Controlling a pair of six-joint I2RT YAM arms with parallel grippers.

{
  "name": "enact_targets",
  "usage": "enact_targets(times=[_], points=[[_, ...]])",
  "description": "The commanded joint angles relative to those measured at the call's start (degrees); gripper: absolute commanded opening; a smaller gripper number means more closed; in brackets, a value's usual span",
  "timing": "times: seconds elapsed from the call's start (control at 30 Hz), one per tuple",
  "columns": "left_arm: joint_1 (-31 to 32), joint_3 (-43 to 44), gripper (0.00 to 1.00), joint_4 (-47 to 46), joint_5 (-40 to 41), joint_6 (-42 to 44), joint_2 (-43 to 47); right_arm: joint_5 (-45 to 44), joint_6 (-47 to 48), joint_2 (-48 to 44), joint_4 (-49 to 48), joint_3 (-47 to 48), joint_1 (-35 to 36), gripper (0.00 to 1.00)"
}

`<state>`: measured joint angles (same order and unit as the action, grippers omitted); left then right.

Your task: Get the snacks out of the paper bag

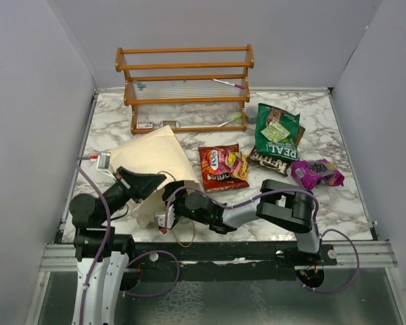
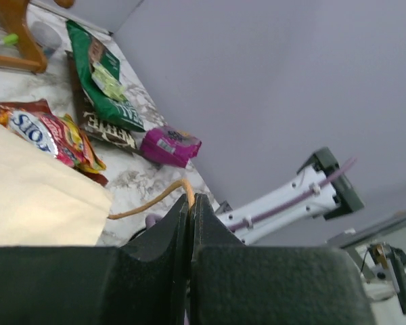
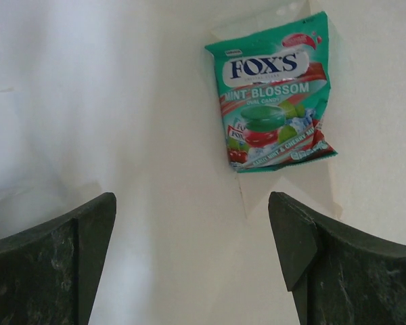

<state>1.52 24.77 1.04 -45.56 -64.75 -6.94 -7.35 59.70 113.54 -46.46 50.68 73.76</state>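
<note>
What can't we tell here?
Top view: the cream paper bag covers the teal foil mint packet.
Left wrist: shut fingers of the left gripper hide whether they pinch the tan cord handle.
Top view: items on the brown wooden rack are too small.

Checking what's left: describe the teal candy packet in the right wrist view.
The teal packet is glossy foil, printed FOX'S MINT BLOSSOM with red and green candy art, slightly tilted. It lies flat on the cream paper of the paper bag, ahead of the open right gripper, whose fingers are clear of it.
</note>
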Motion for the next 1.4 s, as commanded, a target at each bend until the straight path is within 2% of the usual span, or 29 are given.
enact_targets(times=[0.0,0.03,0.1,0.17,0.27,0.33,0.4,0.5,0.67,0.87,1.07,1.37], points=[[0.06,12.06,0.0,0.48,1.07,8.74,-15.96,-4.77,-0.1,2.14,-2.86,3.66,-0.19,0.95],[0.06,16.84,0.0,3.99,1.6,11.87,-19.13,-5.61,-0.03,2.47,-2.75,3.91,-0.22,0.94],[0.06,20.38,0.0,8.07,1.32,14.84,-22.33,-6.9,0.0,3.05,-2.67,4.25,-0.27,0.95],[0.06,18.74,0.0,5.06,-0.55,11.95,-20.66,-7.95,0.11,3.48,-2.42,4.61,-0.19,0.95],[0.06,11.79,0.0,-4.15,-1.87,2.3,-14.45,-10.13,2.61,4.8,-2.03,6.06,0.0,0.95],[0.06,9.13,0.0,-4.71,-1.28,-0.08,-10.76,-10.59,4.64,5.72,-3.65,7.4,-0.1,0.95],[0.06,9.09,0.0,-1.62,-0.93,1.3,-9.42,-8.67,6.92,5.82,-3.27,8.98,-0.68,0.95],[0.06,11.11,0.0,4.49,-1.11,5.99,-10.59,-2.12,10.19,5.8,3.04,11.86,-2.02,0.93],[0.06,13.86,0.0,7.23,-2.5,9.72,-11.23,0.52,18.77,10.8,0.76,16.41,-4.5,0.92],[0.32,13.69,0.0,6.9,-3.27,9.58,-10.97,1.21,23.58,18.72,-5.64,22.74,-6.65,1.0],[0.93,13.33,0.0,7.37,-3.67,9.79,-10.9,2.6,26.43,23.47,-4.44,29.14,-8.37,0.99],[1.12,13.38,0.0,8.83,-3.12,10.81,-11.11,-0.97,28.19,24.35,-12.3,30.06,-8.28,0.99]])
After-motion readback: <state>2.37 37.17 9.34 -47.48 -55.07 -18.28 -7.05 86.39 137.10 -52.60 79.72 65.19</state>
